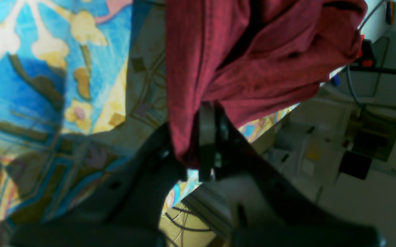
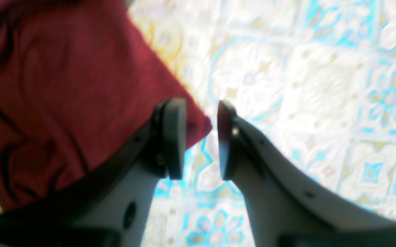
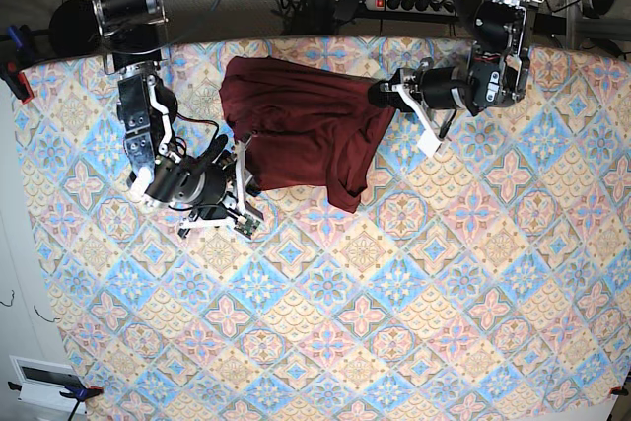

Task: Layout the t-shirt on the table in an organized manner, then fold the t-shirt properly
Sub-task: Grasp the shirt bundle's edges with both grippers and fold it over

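With our left gripper (image 1: 207, 151) we are clamping an edge of the t-shirt (image 3: 306, 130), while our right gripper (image 2: 201, 137) is standing parted around a corner, not yet pinching; the shirt is lying bunched at the surface's (image 3: 414, 322) far side, so we judge spreading next; no readable writing

— What colours did you have in front of you?

— You had the t-shirt (image 3: 306, 130) in plain dark maroon, no print, at about eleven o'clock on the table (image 3: 414, 322). The table's cloth was a diamond floral tile pattern in blue, pink and cream.

— And the arms?

— Your left gripper (image 1: 207, 161) was black; your right gripper (image 2: 200, 137) was black too.
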{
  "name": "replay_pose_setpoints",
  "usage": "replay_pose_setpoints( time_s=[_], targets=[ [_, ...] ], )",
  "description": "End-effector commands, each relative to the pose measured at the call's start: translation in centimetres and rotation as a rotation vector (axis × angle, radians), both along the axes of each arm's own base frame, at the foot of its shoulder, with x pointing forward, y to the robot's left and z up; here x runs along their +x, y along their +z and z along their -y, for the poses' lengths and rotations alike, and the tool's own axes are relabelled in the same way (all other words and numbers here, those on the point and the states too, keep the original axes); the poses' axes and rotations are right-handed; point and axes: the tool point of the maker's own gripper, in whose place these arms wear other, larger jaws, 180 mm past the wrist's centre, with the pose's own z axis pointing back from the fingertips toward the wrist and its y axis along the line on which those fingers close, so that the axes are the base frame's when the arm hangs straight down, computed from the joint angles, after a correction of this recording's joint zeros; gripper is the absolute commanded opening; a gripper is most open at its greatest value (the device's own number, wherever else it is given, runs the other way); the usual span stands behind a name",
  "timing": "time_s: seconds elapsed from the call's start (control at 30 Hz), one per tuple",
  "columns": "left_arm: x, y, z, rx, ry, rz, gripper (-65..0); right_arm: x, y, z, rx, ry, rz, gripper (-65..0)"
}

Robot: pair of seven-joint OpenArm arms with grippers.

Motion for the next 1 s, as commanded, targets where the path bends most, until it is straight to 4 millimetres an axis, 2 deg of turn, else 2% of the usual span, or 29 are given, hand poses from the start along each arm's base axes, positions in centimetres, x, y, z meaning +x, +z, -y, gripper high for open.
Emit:
replay_pose_setpoints(
  time_s=[0.0,0.1,0.23,0.3,0.4,0.5,0.57,0.63,0.7,0.77,0.83,0.97],
  targets=[
    [0.9,0.9,0.4,-0.027,0.005,0.034,-65.0,0.4,0.9,-1.0,0.022,0.025,0.027,-49.9],
    [1.0,1.1,0.9,-0.039,0.006,0.036,-65.0,0.0,0.6,-2.4,0.035,0.059,0.023,-50.0],
    [1.6,1.5,1.6,-0.055,0.005,0.052,-65.0,-0.3,-1.1,-2.3,-0.020,0.075,0.006,-50.1],
    [1.8,1.6,1.6,-0.056,0.005,0.056,-65.0,-0.5,-2.6,-1.8,-0.074,0.081,-0.015,-50.1],
    [1.9,1.7,1.5,-0.054,0.005,0.057,-65.0,-0.8,-5.1,0.0,-0.173,0.064,-0.061,-50.1],
    [1.9,1.7,1.5,-0.053,0.005,0.057,-65.0,-0.8,-6.3,1.6,-0.246,0.045,-0.079,-50.1],
    [1.8,1.6,1.4,-0.051,0.004,0.056,-65.0,-0.6,-6.3,2.5,-0.277,0.038,-0.071,-50.1],
    [1.8,1.6,1.4,-0.051,0.006,0.056,-65.0,-0.5,-6.2,4.8,-0.303,-0.005,-0.076,-50.1],
    [1.8,1.3,1.1,-0.025,0.001,0.058,-65.0,0.4,-4.9,6.5,-0.311,-0.044,-0.039,-50.1],
    [1.8,0.9,0.6,0.013,-0.004,0.063,-65.0,1.0,-3.5,6.8,-0.302,-0.061,0.004,-50.1],
    [1.8,0.6,0.4,0.038,-0.008,0.067,-65.0,0.8,-2.7,8.5,-0.330,-0.086,0.022,-50.1],
    [2.0,0.7,0.4,0.038,-0.002,0.073,-65.0,0.5,-0.6,8.9,-0.336,-0.102,0.083,-50.1]
  ],
)
